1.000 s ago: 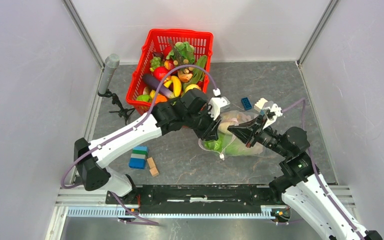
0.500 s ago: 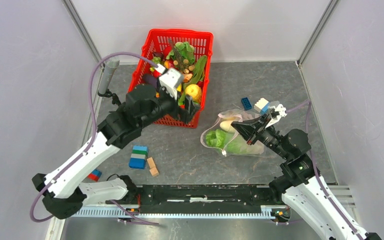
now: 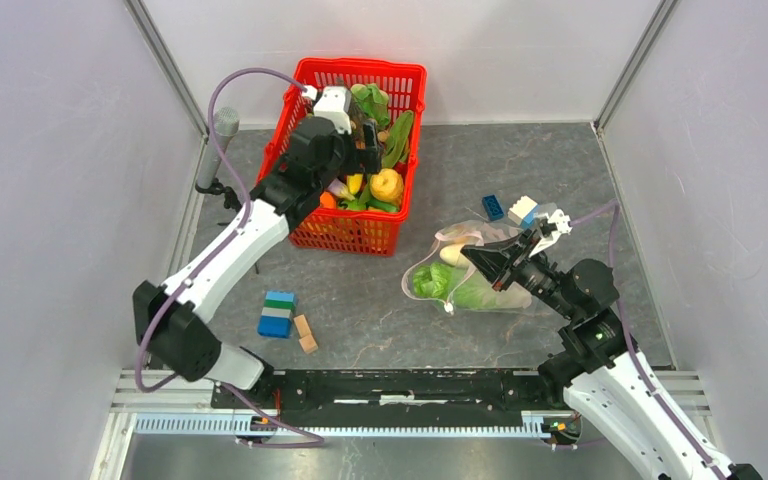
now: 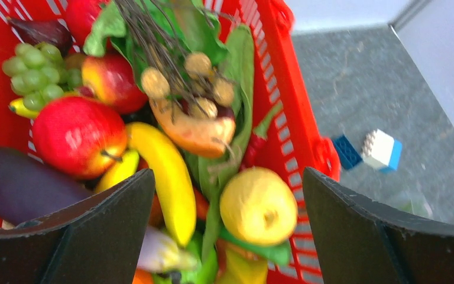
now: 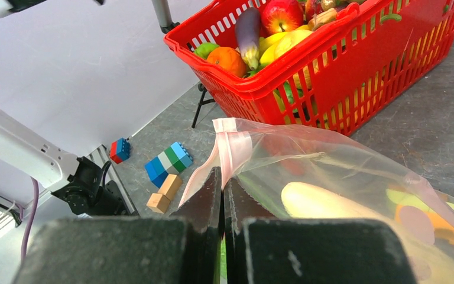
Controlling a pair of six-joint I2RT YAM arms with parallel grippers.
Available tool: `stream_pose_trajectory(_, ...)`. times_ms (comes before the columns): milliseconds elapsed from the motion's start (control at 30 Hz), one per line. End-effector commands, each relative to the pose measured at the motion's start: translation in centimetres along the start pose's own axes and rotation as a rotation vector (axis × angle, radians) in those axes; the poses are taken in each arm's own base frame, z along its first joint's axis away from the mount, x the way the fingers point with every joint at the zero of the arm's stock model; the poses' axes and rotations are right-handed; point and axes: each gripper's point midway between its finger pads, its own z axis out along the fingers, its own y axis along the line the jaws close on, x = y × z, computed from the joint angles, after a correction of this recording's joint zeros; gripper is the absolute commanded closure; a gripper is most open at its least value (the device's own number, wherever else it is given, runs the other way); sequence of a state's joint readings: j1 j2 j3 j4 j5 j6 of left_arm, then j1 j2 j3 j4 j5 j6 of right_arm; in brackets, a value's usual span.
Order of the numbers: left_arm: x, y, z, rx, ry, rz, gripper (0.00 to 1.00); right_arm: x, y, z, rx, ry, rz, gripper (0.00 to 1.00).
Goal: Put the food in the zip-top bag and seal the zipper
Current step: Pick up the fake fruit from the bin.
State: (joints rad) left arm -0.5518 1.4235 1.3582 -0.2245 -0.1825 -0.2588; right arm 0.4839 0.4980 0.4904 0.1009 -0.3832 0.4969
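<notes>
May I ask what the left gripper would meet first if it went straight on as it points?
Likely the left gripper meets the green leaf between the banana and yellow fruit in the red basket; depth is unclear.

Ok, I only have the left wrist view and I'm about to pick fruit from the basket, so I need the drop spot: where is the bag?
Observer: The zip-top bag lies on the table, to the right of the red basket and nearer our side.
Operator: Is anything holding it?
Observer: Yes, the right jaws are shut on the zipper, the pink strip at its mouth.
Operator: Anything inside?
Observer: A pale long vegetable and green leaves.
</notes>
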Motion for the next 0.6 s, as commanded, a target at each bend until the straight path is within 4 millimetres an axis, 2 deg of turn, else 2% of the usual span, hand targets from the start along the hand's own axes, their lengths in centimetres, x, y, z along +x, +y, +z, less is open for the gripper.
stream_pose_trajectory(0, -6.7, 1.1, 2.6, -0.027, -0.181, -0.117, 0.00, -1.6, 0.9, -0.1, -0.030, -0.068, -0.018, 1.00)
stream_pose_trajectory(133, -9.2, 2.9, 5.2, -0.071, -0.203, -0.107, 0.00, -1.6, 0.9, -0.1, -0.031, -0.067, -0.019, 1.00)
stream_pose_trajectory(233, -9.3, 4.3, 7.8, -0.089, -0.162, -0.104, 0.00, -1.6, 0.9, 0.1, -0.035, -0.063, -0.019, 1.00)
stream_pose_trajectory(400, -8.2, 5.8, 11.8, -0.091, -0.107, -0.105, 0.03, -1.4, 0.9, 0.2, -0.044, -0.057, -0.016, 1.00)
stream_pose_trajectory(567, -7.9, 6.6, 14.4, -0.088, -0.088, -0.119, 0.08, -1.2, 0.7, 0.3, -0.039, -0.052, -0.018, 1.00)
